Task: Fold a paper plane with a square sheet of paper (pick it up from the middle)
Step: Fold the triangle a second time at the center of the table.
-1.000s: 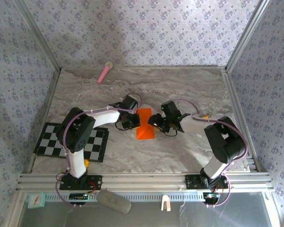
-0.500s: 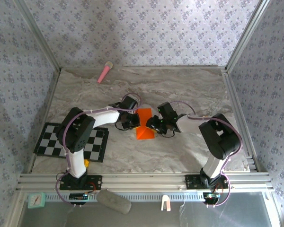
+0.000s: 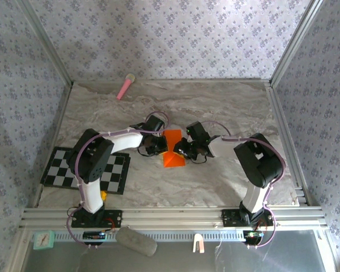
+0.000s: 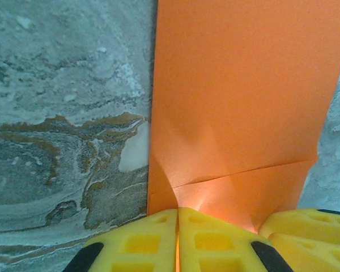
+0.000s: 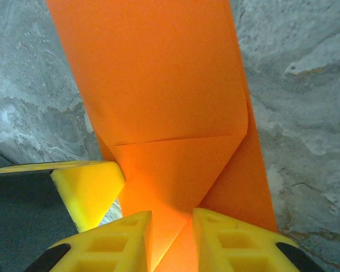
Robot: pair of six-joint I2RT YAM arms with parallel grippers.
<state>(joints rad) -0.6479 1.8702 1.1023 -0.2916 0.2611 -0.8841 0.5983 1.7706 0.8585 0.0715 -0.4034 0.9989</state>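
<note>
Paper: orange, creased, on the marble table between both grippers.
Left gripper: jaws pressed together on the paper's near edge, sheet extending forward.
Right gripper: jaws slightly apart, a folded paper corner running between them; grip uncertain.

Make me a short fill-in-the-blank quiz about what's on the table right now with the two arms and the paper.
1. The folded sheet of paper lying between both grippers is bright ____.
2. The pink stick lies near the table's ____ edge.
3. The checkered mat lies beside the ____ arm.
4. The left gripper has its yellow fingers ____ on the paper's edge.

Missing words: orange; far; left; shut
</note>
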